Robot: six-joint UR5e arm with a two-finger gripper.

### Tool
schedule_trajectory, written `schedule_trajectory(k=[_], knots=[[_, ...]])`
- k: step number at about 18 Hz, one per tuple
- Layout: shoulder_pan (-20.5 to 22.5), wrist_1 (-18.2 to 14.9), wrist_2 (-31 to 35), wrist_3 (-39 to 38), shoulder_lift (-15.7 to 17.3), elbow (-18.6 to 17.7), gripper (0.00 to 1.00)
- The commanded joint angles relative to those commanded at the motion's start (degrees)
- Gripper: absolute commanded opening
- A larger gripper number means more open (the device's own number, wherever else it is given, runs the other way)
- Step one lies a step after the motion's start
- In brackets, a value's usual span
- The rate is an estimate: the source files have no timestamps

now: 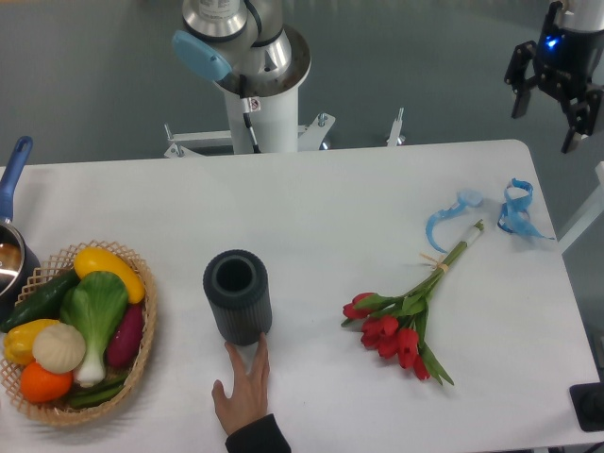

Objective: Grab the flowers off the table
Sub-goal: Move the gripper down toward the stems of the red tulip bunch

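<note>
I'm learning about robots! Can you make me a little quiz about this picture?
1. True or false: the flowers are standing inside the dark vase.
2. What touches the vase's base? A) a hand B) a blue ribbon C) the pincer
3. Fill in: the pincer hangs open near the table's far ____ corner in the picture.

Key: 1 false, they lie on the table. 2 A, the hand. 3 right.

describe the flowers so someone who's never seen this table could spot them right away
On the white table, look at the right half, to the right of the dark ribbed vase. The flowers lie flat there, red tulip heads toward the near edge and long green stems running up and right. The curly blue ribbons beside the stem ends are separate; only the bunch is red and green.
</note>
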Motion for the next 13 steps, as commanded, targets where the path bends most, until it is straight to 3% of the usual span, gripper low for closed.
schedule_trajectory(k=[5, 9, 13], knots=[[-0.35, 0.7, -0.7, -0.09, 0.7, -2.28, 1.0], [-0.53, 5.35, -0.97, -3.23, 1.4, -6.06, 1.0], [-2.19, 6.5, -2.11, -8.78, 1.5, -7.73, 1.0]])
